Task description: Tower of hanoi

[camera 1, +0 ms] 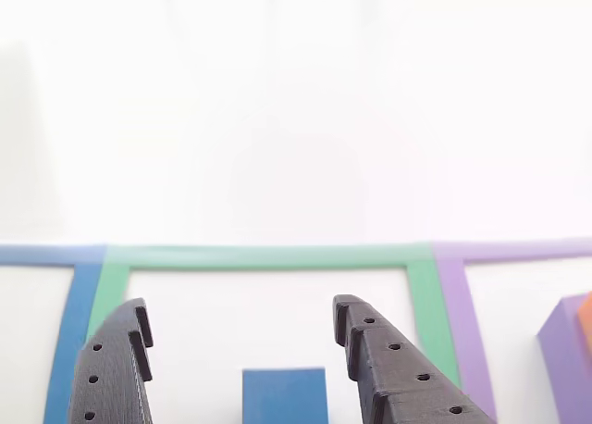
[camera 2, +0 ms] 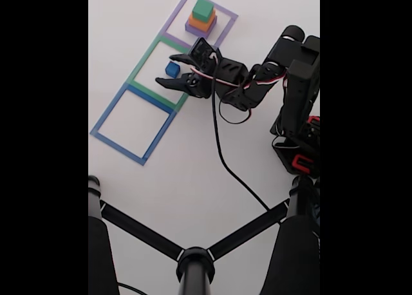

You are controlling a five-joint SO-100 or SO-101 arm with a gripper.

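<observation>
In the fixed view three taped squares run in a slanting row on the white table (camera 2: 193, 172): the blue square (camera 2: 133, 125) at lower left, the green square (camera 2: 161, 73) in the middle, the purple square (camera 2: 199, 20) at upper right. The blue cube (camera 2: 172, 69) sits inside the green square, apart from its tape. The gripper (camera 2: 172, 71) has its jaws spread wide, one finger on either side of the cube, neither touching it; in the other view the cube (camera 1: 285, 395) lies between the fingers (camera 1: 393, 364). Inside the purple square the purple block (camera 2: 193, 29) carries the orange block (camera 2: 202, 22), with the green block (camera 2: 203, 10) on top.
</observation>
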